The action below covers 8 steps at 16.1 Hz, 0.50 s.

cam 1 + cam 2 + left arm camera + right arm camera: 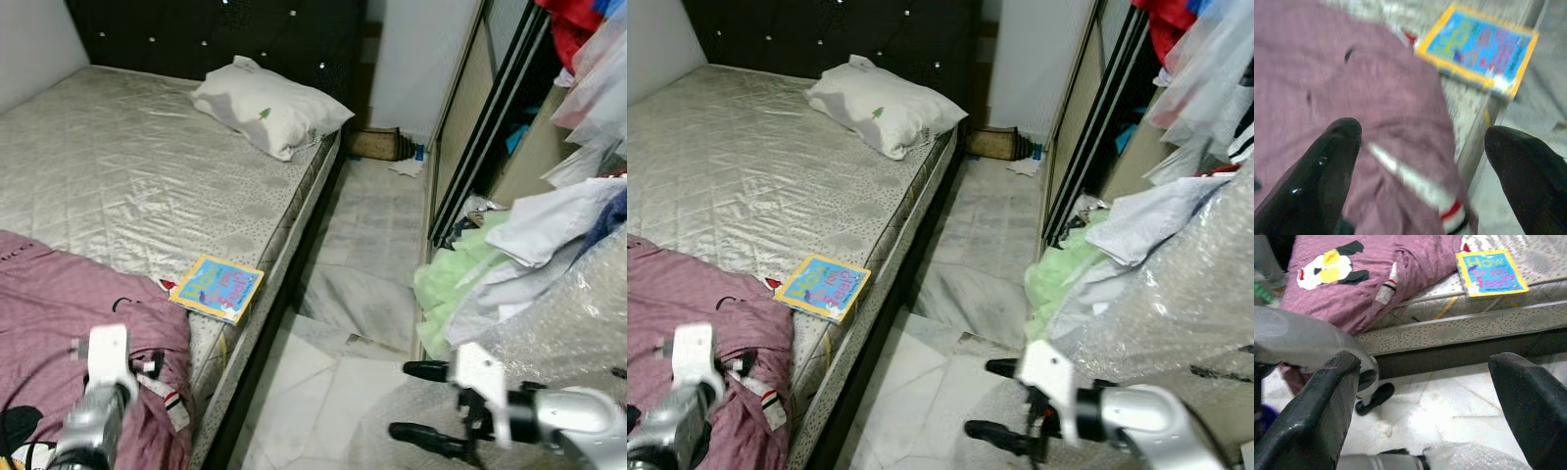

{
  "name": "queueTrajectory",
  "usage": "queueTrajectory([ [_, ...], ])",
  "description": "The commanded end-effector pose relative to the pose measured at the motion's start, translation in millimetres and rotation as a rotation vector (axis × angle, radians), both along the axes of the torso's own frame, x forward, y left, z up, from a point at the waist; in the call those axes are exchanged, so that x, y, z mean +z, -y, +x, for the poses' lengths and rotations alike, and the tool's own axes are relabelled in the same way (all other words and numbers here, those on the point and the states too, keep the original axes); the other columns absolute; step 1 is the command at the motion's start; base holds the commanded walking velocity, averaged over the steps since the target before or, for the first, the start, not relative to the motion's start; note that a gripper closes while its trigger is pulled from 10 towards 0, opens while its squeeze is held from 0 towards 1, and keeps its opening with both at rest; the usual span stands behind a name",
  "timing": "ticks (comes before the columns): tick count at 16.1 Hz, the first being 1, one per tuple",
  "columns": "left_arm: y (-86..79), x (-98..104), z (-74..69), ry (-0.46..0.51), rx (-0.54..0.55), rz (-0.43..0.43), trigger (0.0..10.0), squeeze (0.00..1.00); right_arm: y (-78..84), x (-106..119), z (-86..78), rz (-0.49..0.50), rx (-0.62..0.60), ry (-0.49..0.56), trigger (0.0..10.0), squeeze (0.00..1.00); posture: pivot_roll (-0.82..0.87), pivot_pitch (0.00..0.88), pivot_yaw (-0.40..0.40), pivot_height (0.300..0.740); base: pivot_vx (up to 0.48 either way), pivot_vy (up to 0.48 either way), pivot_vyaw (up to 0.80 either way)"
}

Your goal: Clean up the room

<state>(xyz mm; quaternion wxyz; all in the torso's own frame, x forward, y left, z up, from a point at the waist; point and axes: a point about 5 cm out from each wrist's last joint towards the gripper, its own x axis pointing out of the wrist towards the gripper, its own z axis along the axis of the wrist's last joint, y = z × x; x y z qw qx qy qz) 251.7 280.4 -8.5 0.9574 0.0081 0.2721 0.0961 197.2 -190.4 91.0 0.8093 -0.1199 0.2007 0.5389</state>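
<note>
Two grippers stand open: the left gripper [1420,161] hovers over the pink garment [69,323] on the mattress [147,186], with the picture book [217,287] at its one o'clock, long axis probably along the bed edge. Farther off, the right gripper [423,401] hangs spread above the tiled floor [304,392] beside a clothes heap [509,264].

Book [217,287] on mattress [127,186] edge, pillow [269,105] behind it.
</note>
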Motion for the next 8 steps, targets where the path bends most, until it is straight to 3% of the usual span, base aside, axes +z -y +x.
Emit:
queueTrajectory([
  [1, 2.9, 5, 6.1, 0.031, -0.032, 0.009, 10.0, 0.0, -2.1, 1, 9.3, -0.032, -0.059, 0.072, 10.0, 0.0, -0.15, 0.033, -0.01, 0.74, 0.0, 0.0, 0.0],
  [3, 17.3, 20, 24.3, 0.127, -0.104, 0.017, 10.0, 0.0, -9.1, 5, 42.6, -0.041, -0.314, 0.237, 10.0, 0.0, -0.13, 0.04, -0.008, 0.74, 0.0, 0.0, 0.0],
  [5, 42.1, 41, 39.5, 0.261, -0.247, 0.054, 10.0, 0.0, -23.8, 16, 66.4, 0.099, -0.554, 0.282, 10.0, 0.0, -0.12, 0.043, -0.004, 0.74, 0.0, 0.0, 0.0],
  [6, 45.9, 44, 41.0, 0.282, -0.262, 0.046, 10.0, 0.0, -26.1, 17, 67.9, 0.111, -0.57, 0.286, 10.0, 0.0, -0.12, 0.043, -0.004, 0.74, 0.0, 0.0, 0.0],
  [8, 67.1, 69, 41.0, 0.445, -0.336, 0.061, 10.0, 0.0, -39.5, 13, 70.5, 0.155, -0.66, 0.29, 10.0, 0.0, -0.11, 0.043, -0.005, 0.74, 0.0, 0.0, 0.0],
])
